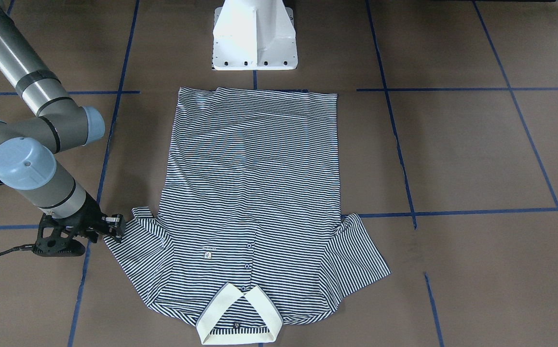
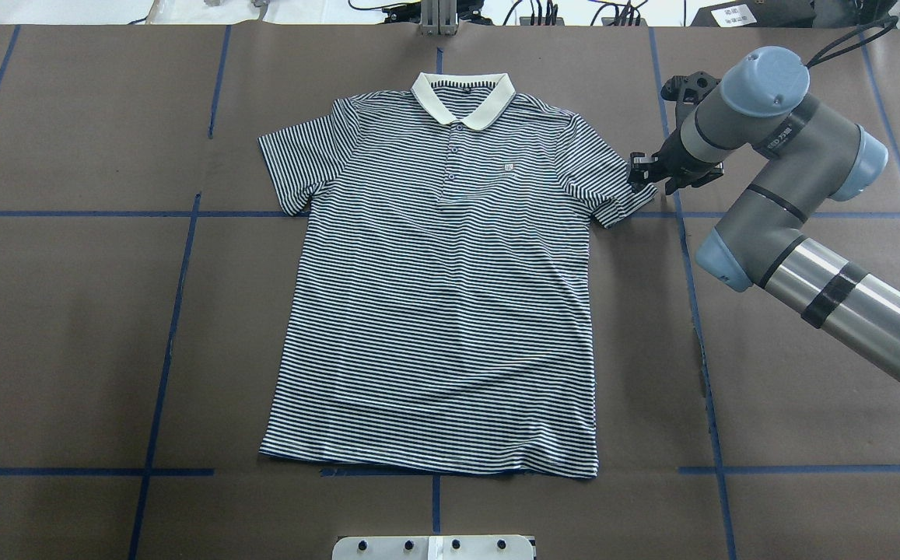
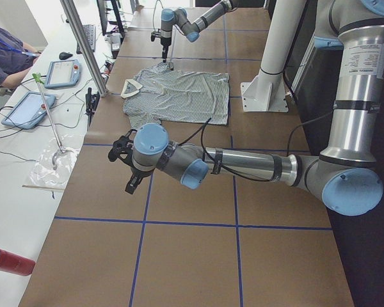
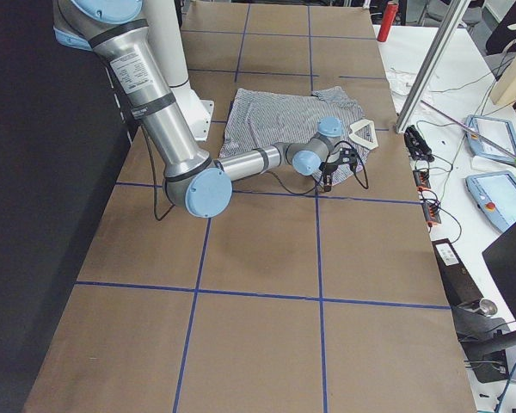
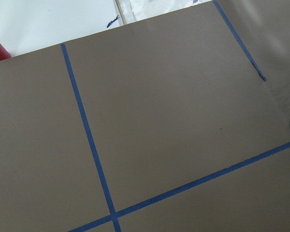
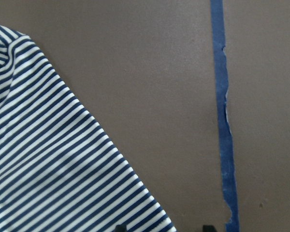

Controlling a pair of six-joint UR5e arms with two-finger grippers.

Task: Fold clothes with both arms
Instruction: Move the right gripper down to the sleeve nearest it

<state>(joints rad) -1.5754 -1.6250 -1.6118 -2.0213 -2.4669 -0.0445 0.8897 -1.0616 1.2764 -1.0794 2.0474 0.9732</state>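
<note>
The navy-and-white striped polo shirt lies flat and face up on the brown table, collar at the far edge; it also shows in the front view. My right gripper is low at the hem of the shirt's left-hand sleeve in the front view. In the right wrist view its fingertips stand apart over the sleeve's edge, open and holding nothing. My left gripper shows only in the exterior left view, above bare table far from the shirt; I cannot tell if it is open.
The white pedestal stands just behind the shirt's bottom hem. Blue tape lines cross the brown table. A side bench with tablets, cables and a red can runs along the far edge, with an operator there.
</note>
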